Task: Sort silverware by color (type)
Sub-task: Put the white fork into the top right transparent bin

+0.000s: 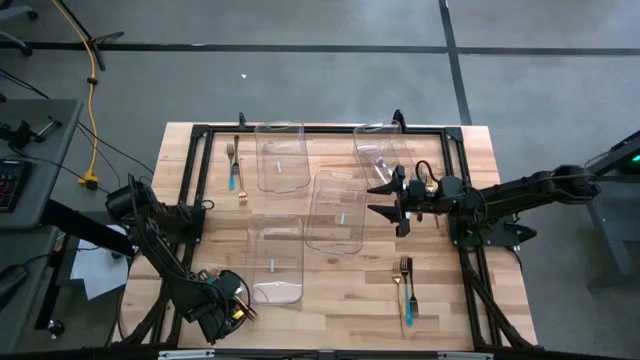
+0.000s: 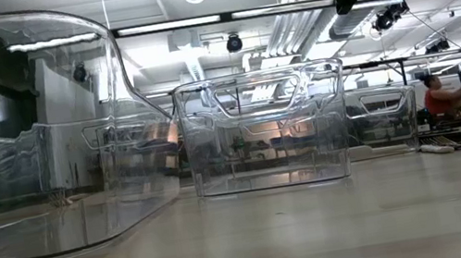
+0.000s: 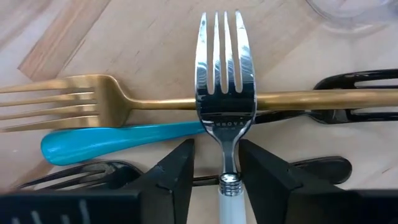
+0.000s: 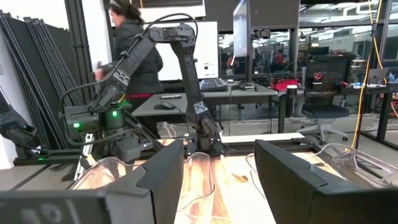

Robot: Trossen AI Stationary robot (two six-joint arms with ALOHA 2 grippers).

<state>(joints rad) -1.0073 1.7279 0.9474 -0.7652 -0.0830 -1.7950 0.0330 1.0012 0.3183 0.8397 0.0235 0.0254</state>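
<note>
Silverware sits in at least four spots on the table point(image 1: 330, 300): a heap under your left gripper point(image 3: 216, 171) at about 7 o'clock, a pair of forks point(image 1: 406, 288) near 5 o'clock, a teal-handled piece point(image 1: 232, 168) at 10 o'clock beside the far-left bin point(image 1: 279, 156), and some partly hidden under your right arm.

In the left wrist view, your left gripper straddles the neck of a silver fork point(image 3: 224, 93), just above its white handle point(image 3: 229, 205). The fingers point(image 3: 174, 177) stand on either side with gaps showing, so nothing is gripped. That fork lies across a gold fork point(image 3: 186, 99), a teal handle point(image 3: 124, 140) and black pieces point(image 3: 354, 93).

To do this pick well, keep the neck centred between the fingers and close squarely, so the round neck does not roll out. Lift straight up: my judgement is that dragging sideways would pull the gold fork and teal handle along.

Your right gripper point(image 1: 392, 197) hangs over the table at about 2 o'clock, fingers spread, holding nothing.

Several things stay unclear. From above, the left arm covers the heap, so you cannot count its pieces. The black pieces are cut off at the edges, and whether they are forks or spoons is hard to say. The low view is mostly clear bin walls point(image 2: 263, 128), with only a few tips point(image 2: 444, 145) at the right edge. Whether the bins hold anything yet, I cannot tell.
</note>
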